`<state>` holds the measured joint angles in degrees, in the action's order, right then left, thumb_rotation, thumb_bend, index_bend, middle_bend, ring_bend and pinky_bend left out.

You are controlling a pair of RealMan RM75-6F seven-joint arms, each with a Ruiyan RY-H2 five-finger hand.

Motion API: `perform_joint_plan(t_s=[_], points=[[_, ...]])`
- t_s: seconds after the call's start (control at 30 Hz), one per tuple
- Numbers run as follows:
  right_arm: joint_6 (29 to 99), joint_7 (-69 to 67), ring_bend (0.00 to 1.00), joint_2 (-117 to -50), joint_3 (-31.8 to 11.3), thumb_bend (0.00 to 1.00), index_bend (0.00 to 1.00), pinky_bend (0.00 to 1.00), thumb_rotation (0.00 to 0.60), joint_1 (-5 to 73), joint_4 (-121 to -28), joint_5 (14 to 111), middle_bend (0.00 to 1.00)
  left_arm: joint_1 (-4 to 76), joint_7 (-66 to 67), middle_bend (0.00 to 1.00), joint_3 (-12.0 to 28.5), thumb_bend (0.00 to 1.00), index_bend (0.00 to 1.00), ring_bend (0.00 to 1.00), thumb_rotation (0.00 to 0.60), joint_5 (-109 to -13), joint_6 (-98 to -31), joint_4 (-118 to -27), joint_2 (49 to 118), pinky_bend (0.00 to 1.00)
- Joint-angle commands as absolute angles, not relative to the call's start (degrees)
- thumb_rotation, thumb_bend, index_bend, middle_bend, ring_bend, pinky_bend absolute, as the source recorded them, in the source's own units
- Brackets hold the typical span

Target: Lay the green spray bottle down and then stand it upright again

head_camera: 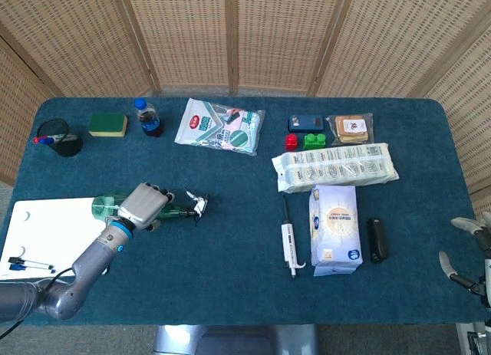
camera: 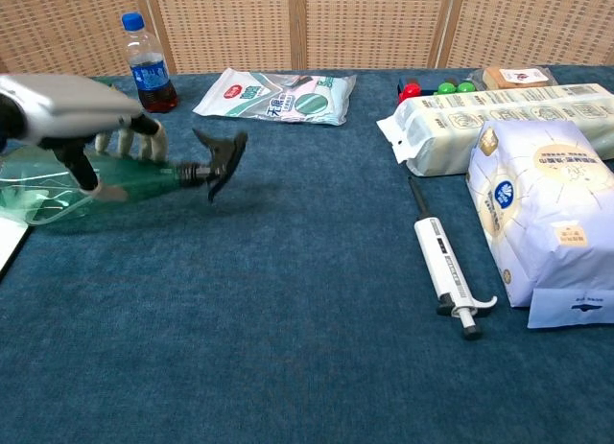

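The green spray bottle (head_camera: 104,208) (camera: 58,187) is a clear green body with a black trigger head (camera: 219,156) pointing right. My left hand (head_camera: 143,205) (camera: 82,113) grips it around the neck end and holds it lifted off the blue table, still roughly horizontal with the head slightly raised. The chest view shows it blurred by motion. My right hand (head_camera: 466,251) hangs open past the table's right edge, far from the bottle, holding nothing.
A white board (head_camera: 46,225) lies at the left front beside the bottle. A cola bottle (head_camera: 146,117), a sponge (head_camera: 107,124), a wipes pack (head_camera: 221,126), a pipette (head_camera: 288,242), a white bag (head_camera: 334,228) and boxed goods (head_camera: 335,166) lie across the table.
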<state>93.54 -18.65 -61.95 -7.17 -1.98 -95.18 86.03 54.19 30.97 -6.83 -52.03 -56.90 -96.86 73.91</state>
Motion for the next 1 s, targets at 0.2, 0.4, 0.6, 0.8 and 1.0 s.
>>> perform_joint_plan(t_s=[0.2, 0.4, 0.6, 0.8, 1.0], points=[[93.13, -17.90, 0.08, -62.55, -7.30, 0.38, 0.27, 0.18, 0.600, -1.37, -95.40, 86.32, 0.30, 42.74, -6.79, 0.43, 2.32, 0.41, 0.47, 0.42, 0.600, -69.56, -65.62, -95.00, 69.42, 0.59], [92.79, -17.54, 0.08, -62.87, -7.34, 0.38, 0.27, 0.18, 0.600, -0.99, -95.55, 86.38, 0.30, 37.87, -24.36, 0.42, 4.14, 0.41, 0.46, 0.42, 0.600, -75.21, -69.61, -92.68, 69.98, 0.58], [92.14, -17.14, 0.08, -63.13, -7.41, 0.38, 0.27, 0.18, 0.600, -0.39, -95.81, 86.44, 0.30, 33.40, -38.83, 0.41, 5.04, 0.41, 0.45, 0.41, 0.600, -78.38, -73.59, -89.12, 72.57, 0.58], [91.76, -16.77, 0.08, -63.29, -7.37, 0.38, 0.26, 0.18, 0.600, -0.08, -96.10, 86.38, 0.30, 30.30, -49.65, 0.39, 4.83, 0.41, 0.44, 0.39, 0.600, -80.35, -74.81, -85.17, 74.66, 0.57], [91.55, -16.53, 0.08, -63.29, -7.42, 0.38, 0.26, 0.18, 0.600, 0.17, -96.34, 86.30, 0.30, 28.25, -55.76, 0.38, 4.29, 0.41, 0.44, 0.38, 0.600, -82.63, -75.77, -80.83, 77.63, 0.61]])
